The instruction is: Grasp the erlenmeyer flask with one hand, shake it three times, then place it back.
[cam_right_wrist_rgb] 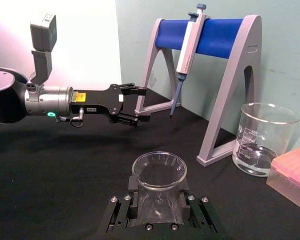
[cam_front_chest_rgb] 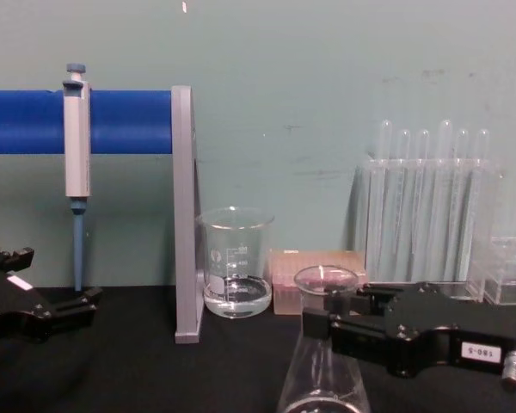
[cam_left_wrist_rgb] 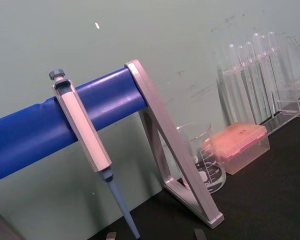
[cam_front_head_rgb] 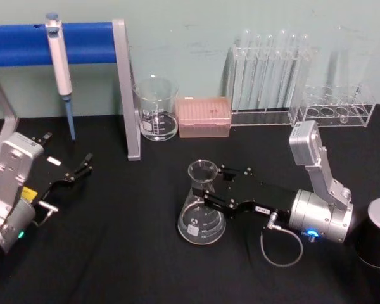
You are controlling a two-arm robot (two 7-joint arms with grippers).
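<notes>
Right black two-jaw gripper, reaching toward 9 o'clock, pinches the neck of the upright clear glass conical erlenmeyer flask standing mid-table, long axis vertical, with the straight-sided glass beaker and grey stand leg well apart at 11 o'clock, free room overhead, and the left black gripper parked far off at 9 o'clock, jaws spread.

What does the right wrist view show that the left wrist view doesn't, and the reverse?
Right wrist, not left wrist: the erlenmeyer flask, its neck clamped by the right gripper, and the open left gripper farther off. Left wrist, not right wrist: the test tubes. Both: the pipette hanging on the blue stand, the beaker and the pink tip box.
</notes>
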